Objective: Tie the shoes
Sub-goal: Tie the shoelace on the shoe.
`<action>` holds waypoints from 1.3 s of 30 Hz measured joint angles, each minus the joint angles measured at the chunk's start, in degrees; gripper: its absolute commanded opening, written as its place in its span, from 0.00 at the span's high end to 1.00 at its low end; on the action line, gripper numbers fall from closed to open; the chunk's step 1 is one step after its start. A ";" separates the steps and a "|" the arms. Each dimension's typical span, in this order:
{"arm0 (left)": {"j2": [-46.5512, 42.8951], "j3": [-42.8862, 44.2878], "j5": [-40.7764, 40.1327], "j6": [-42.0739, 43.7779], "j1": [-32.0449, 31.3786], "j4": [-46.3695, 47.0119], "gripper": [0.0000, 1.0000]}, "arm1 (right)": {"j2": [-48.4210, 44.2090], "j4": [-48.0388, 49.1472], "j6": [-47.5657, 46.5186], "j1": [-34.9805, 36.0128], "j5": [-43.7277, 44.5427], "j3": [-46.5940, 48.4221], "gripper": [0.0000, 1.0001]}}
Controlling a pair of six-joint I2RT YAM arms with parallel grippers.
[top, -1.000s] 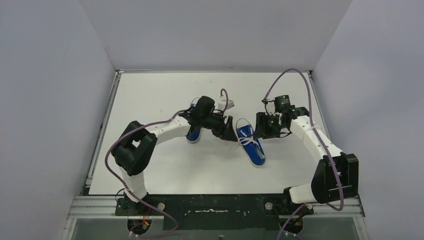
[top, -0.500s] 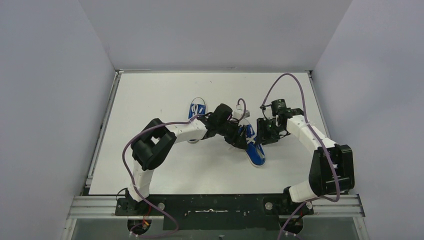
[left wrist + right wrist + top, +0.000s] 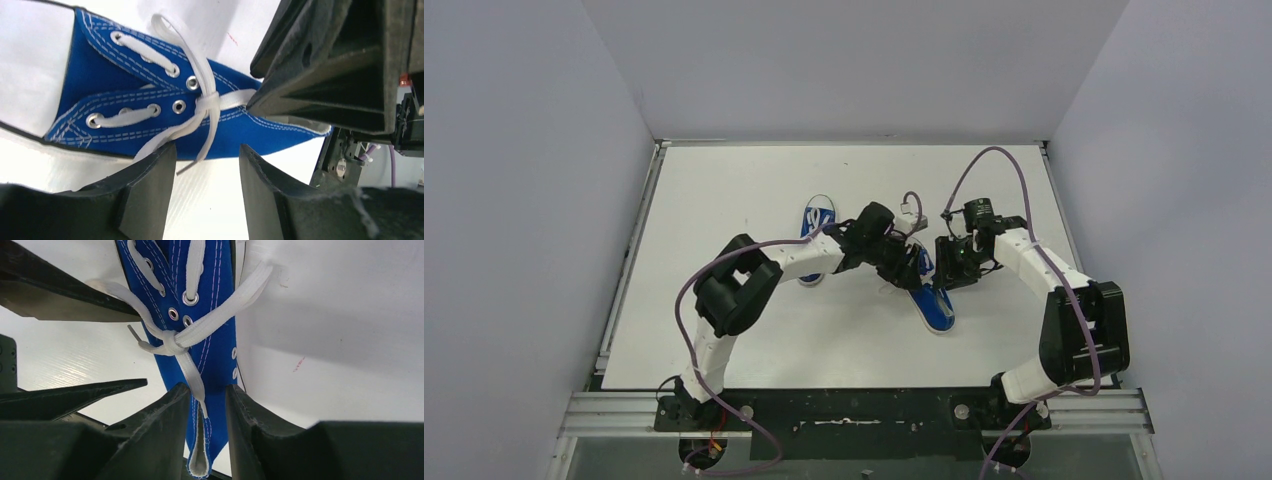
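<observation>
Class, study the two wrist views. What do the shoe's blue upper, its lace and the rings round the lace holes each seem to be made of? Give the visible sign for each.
Blue upper: canvas-like woven cloth with a matte finish, shown by the rows of white stitching.
Lace: flat white woven textile, soft enough to cinch into a knot.
Eyelet rings: probably metal, as they are silvery with small glints.

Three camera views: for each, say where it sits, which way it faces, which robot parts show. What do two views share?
Top external: above and behind the robot, facing down at the table; left arm and right arm show, left gripper and right gripper at one blue shoe.
Left wrist: on the left arm, facing past its own fingers at the shoe's laces.
Right wrist: on the right arm, same aim, own fingers below.
Shared: both wrist views show the lace knot.
</observation>
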 measured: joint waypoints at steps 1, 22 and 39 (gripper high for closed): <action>0.68 0.98 0.00 0.17 -0.09 -0.22 0.56 | 0.00 0.07 -0.15 0.00 -0.09 0.00 0.69; 2.45 3.39 0.94 2.86 -1.18 -6.99 1.00 | -1.33 -3.58 -1.27 0.35 -0.07 0.76 1.00; -5.49 -14.51 5.35 -3.37 -0.15 -1.95 1.00 | -7.39 -7.48 8.83 -8.07 1.60 -2.03 1.00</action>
